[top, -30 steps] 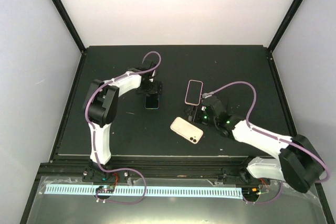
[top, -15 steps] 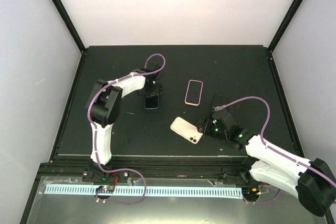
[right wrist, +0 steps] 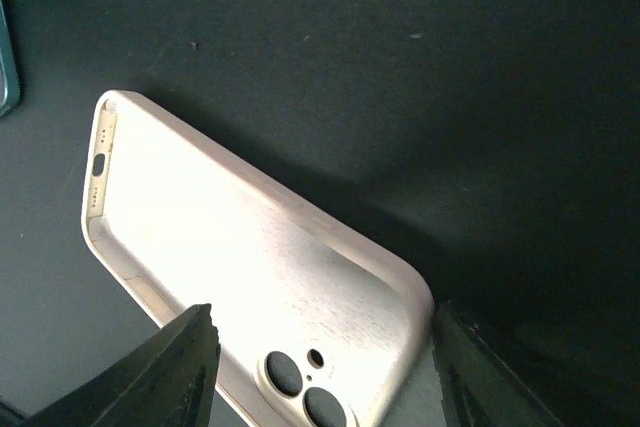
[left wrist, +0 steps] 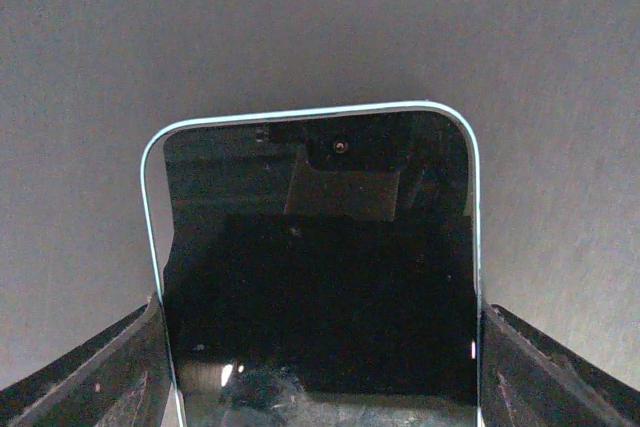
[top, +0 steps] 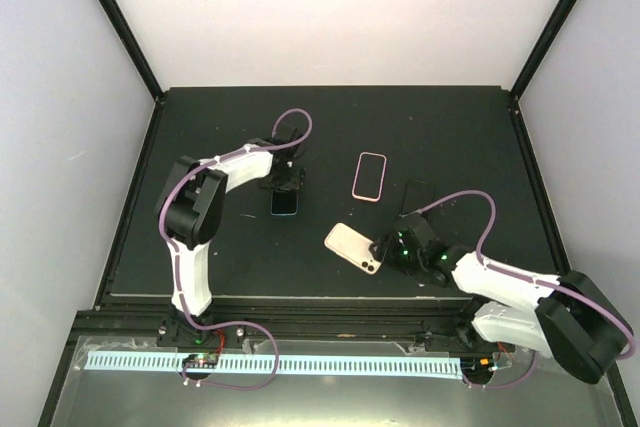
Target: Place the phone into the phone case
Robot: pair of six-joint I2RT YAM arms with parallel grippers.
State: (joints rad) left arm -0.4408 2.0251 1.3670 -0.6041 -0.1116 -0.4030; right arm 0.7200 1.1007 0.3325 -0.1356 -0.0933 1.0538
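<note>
A phone (left wrist: 320, 277) with a black screen and a light blue frame is held face up just above the dark table; it also shows in the top view (top: 284, 202). My left gripper (left wrist: 320, 387) (top: 284, 183) is shut on the phone, one finger against each long edge. A beige phone case (right wrist: 240, 257) (top: 354, 247) lies open side up, with its camera cut-outs towards my right gripper. My right gripper (right wrist: 325, 377) (top: 383, 249) is open, and its fingers straddle the case's camera end.
A pink-rimmed phone or case (top: 370, 176) lies flat behind the beige case. A dark rectangular thing (top: 415, 197) lies to its right. A teal edge (right wrist: 6, 57) shows at the left border of the right wrist view. Black rails bound the table.
My right arm has swung back and to the near side, from beside the pink-rimmed thing to the beige case's right end. My left gripper and the blue phone have shifted slightly nearer.
</note>
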